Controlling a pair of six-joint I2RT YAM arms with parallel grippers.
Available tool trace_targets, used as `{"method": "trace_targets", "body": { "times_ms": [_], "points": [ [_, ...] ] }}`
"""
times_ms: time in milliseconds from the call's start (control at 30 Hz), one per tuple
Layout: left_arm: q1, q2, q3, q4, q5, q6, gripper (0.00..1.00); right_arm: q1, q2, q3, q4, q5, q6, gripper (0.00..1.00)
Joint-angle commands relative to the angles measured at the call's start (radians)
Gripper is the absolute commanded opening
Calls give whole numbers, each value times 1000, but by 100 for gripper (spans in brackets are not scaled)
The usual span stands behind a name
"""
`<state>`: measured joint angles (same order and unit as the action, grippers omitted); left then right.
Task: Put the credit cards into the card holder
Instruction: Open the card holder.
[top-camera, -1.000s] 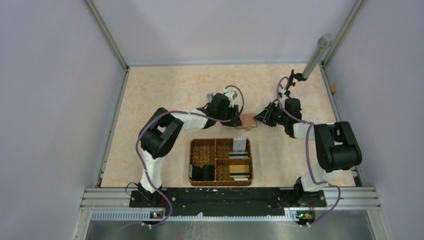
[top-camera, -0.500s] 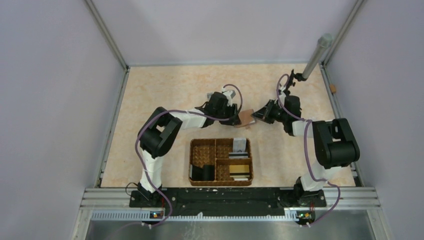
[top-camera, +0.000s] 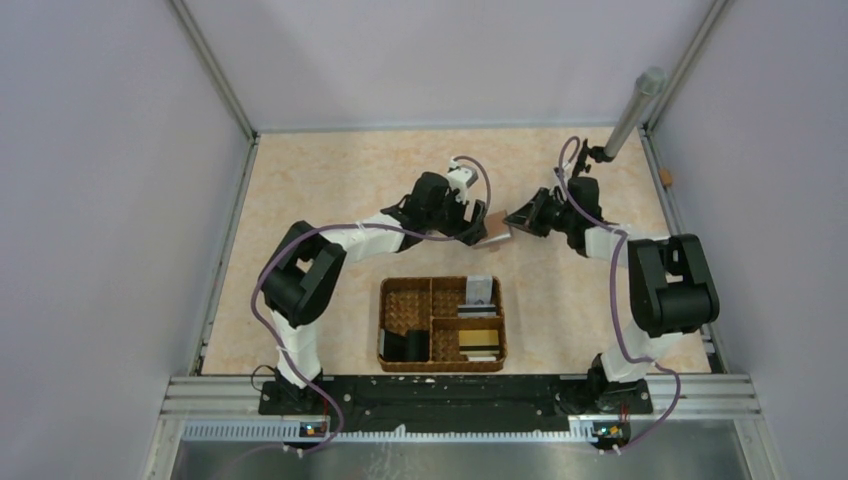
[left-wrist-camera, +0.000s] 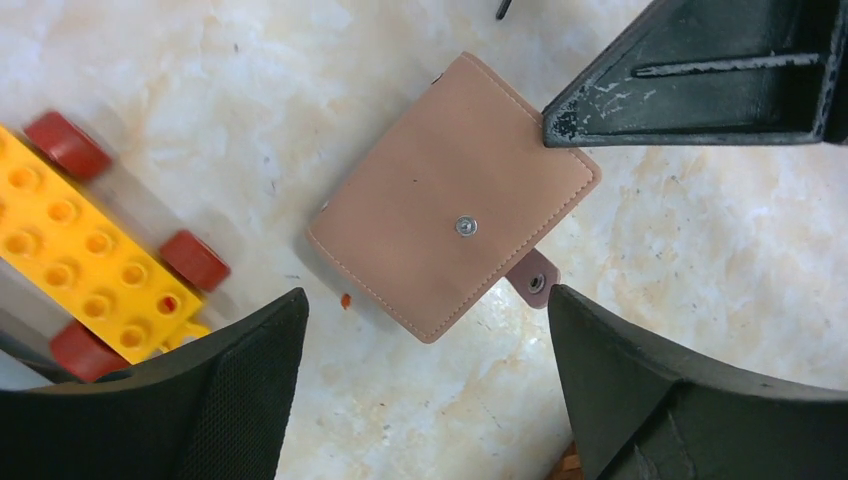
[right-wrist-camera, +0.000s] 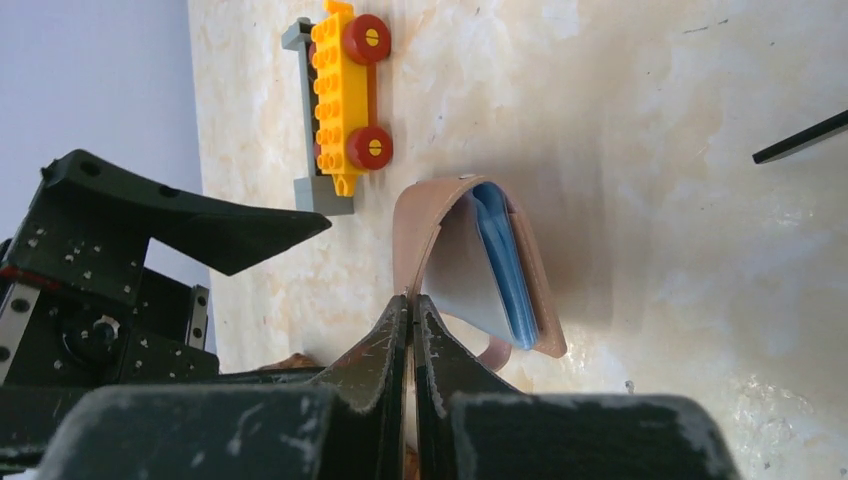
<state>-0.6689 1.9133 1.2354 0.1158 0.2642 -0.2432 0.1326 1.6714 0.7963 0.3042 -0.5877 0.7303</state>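
Top view: the card holder (top-camera: 497, 234) is mostly hidden, a brown sliver between the left gripper (top-camera: 480, 228) and right gripper (top-camera: 514, 220). Base-side of both sits a woven basket (top-camera: 384, 330) holding a silver card (top-camera: 480, 291) and a gold card (top-camera: 480, 338).

Left wrist: the 2 fingers (left-wrist-camera: 240, 400) stand wide apart. The holder (left-wrist-camera: 455, 200) is held partly open ahead between them, touching neither. A right-gripper finger (left-wrist-camera: 720, 100) covers its far corner. A yellow toy car (left-wrist-camera: 90, 270) left of the jaws is blurred and cut off.

Right wrist: the fingers (right-wrist-camera: 380, 350) are pressed together, pinching the lifted cover's edge. Blue pockets show, their contents unclear. The toy car (right-wrist-camera: 345, 95) lies beyond, and a black bar (right-wrist-camera: 800, 140) is cut off at the right, with bare table around.
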Motion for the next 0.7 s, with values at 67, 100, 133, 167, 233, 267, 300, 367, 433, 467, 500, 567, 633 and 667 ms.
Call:
{"method": "trace_targets", "body": {
  "times_ms": [67,100,133,167,233,267,300,367,433,467,500,567,633,667],
  "points": [
    [-27,-37,21,102,-25,216,90,2,-14,82,-59,39,60,0],
    [-34,-30,26,112,-32,230,90,2,-12,85,-60,40,70,0],
    [-41,-23,34,116,-39,247,90,2,-12,87,-60,41,82,0],
    [-53,-16,45,119,-50,272,90,1,-10,90,-62,40,91,0],
    [-72,-1,63,121,-83,303,91,2,-10,92,-59,39,109,0],
    [-79,5,70,128,-102,311,91,2,-11,92,-58,37,117,0],
    [-84,12,72,140,-113,317,92,2,-12,93,-57,35,124,0],
    [-91,25,71,176,-125,326,92,2,-14,95,-56,31,134,0],
    [-99,42,72,191,-132,344,94,2,-16,98,-58,29,138,0],
    [-103,50,73,196,-131,353,95,2,-17,100,-61,29,140,0],
    [-110,58,73,200,-132,363,96,1,-18,102,-65,29,142,0],
    [-119,77,78,202,-147,384,96,2,-19,107,-69,30,143,0],
    [-137,95,84,201,-197,408,96,1,-22,109,-71,29,145,0],
    [-142,104,88,201,-231,419,94,1,-23,111,-73,28,146,0]
  ]
}}
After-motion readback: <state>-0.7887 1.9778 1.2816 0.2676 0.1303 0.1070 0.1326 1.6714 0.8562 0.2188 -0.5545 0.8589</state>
